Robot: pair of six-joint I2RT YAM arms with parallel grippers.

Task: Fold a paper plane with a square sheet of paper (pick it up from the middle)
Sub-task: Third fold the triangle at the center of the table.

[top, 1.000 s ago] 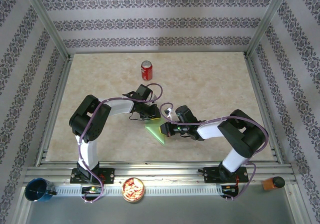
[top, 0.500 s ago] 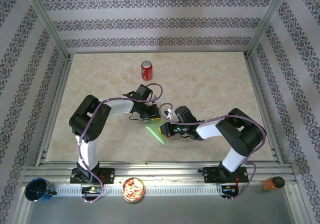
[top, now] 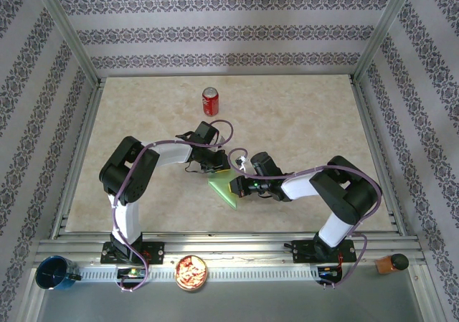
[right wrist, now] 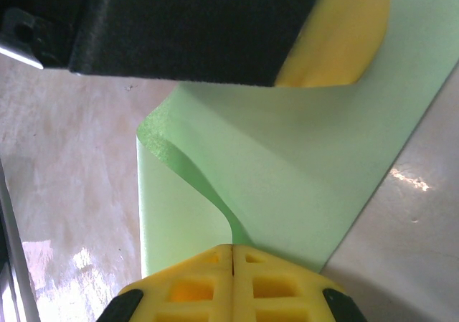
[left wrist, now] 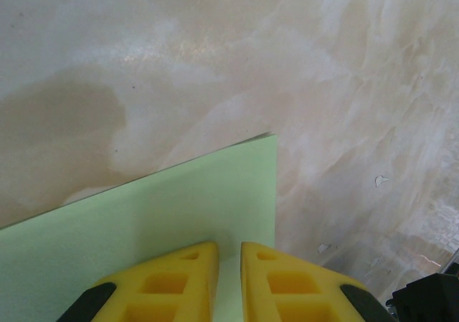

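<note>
Two-arm fold underway: right gripper (right wrist: 232,249) clamps the curled square sheet of paper (right wrist: 301,171); left gripper (left wrist: 229,244) slightly parted, hold unclear; next probably calls for pressing the crease.

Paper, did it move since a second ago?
No. The paper lies in the same spot below the red can, its point aimed the same way.

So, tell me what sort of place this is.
Likely a robot lab test cell: a table boxed in by a metal frame and patterned walls, a left arm and right arm bolted at its near edge.
</note>
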